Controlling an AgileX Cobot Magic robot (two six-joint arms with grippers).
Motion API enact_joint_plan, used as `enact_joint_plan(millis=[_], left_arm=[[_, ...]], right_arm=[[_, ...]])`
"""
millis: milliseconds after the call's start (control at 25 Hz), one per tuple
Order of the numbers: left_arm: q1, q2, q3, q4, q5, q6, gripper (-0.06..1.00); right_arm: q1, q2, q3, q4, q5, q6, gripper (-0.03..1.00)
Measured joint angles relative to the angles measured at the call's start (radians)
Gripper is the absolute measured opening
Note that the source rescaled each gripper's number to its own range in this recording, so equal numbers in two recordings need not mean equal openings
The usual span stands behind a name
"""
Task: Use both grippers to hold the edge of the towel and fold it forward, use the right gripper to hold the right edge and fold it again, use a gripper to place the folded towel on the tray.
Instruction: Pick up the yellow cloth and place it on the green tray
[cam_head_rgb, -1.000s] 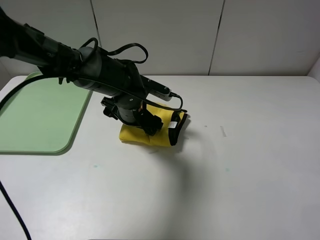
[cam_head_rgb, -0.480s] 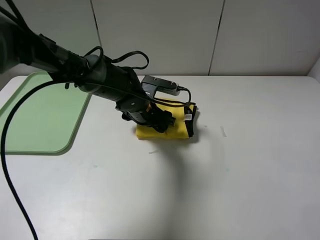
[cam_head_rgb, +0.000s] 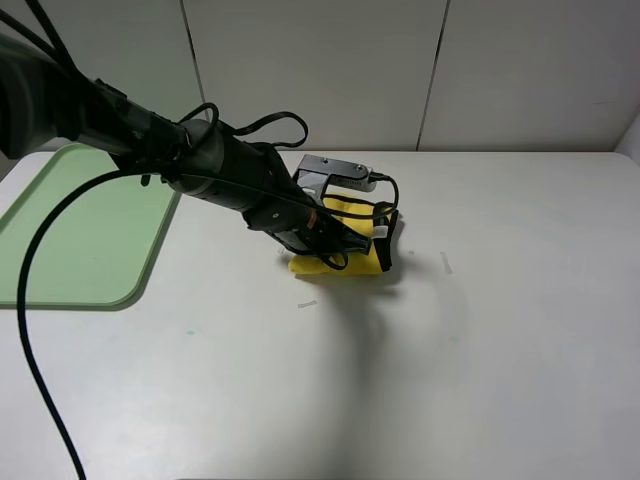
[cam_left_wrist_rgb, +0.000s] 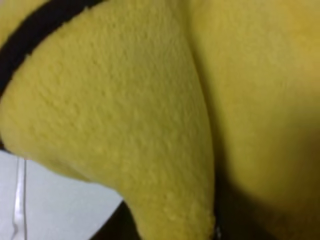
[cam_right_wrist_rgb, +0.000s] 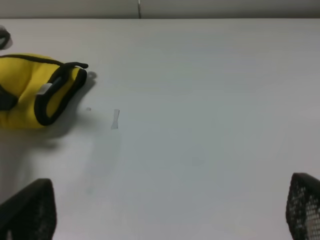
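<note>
The towel (cam_head_rgb: 345, 266) lies folded into a small yellow bundle on the white table, its black edge (cam_head_rgb: 383, 250) and white tag on the right side. My left gripper (cam_head_rgb: 333, 244) reaches across and is down on the towel, seemingly shut on it. The arm hides its jaws. The left wrist view is filled with bunched yellow towel (cam_left_wrist_rgb: 150, 110) and a strip of black edge (cam_left_wrist_rgb: 30, 35). The right wrist view shows the towel (cam_right_wrist_rgb: 30, 90) far off and my right gripper (cam_right_wrist_rgb: 167, 205) open and empty above bare table. The tray (cam_head_rgb: 80, 230) lies at the left.
The left arm's black cable (cam_head_rgb: 30, 330) loops over the table's left front. A small pale tape mark (cam_head_rgb: 446, 263) lies right of the towel. The right arm does not show in the exterior view. A wall stands behind the table.
The left arm has moved to the right, and the towel bundle has moved right with it, farther from the tray.
</note>
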Motion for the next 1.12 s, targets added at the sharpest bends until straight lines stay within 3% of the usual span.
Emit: enact_joint_plan(millis=[440, 720, 800, 1120], left_arm=[[0.009, -0.011, 0.000, -0.005, 0.025, 0.031, 0.16], [0.097, -0.075, 0.008, 0.022, 0.222, 0.107, 0.16], [0.144, -0.107, 0.015, 0.054, 0.331, 0.135, 0.16], [0.276, -0.150, 0.019, 0.108, 0.452, 0.210, 0.16]], right_arm=[[0.000, 0.000, 0.000, 0.000, 0.000, 0.000, 1.00], [0.000, 0.000, 0.000, 0.001, 0.000, 0.000, 1.00], [0.000, 0.000, 0.000, 0.001, 0.000, 0.000, 1.00], [0.000, -0.001, 0.000, 0.002, 0.000, 0.000, 1.00]])
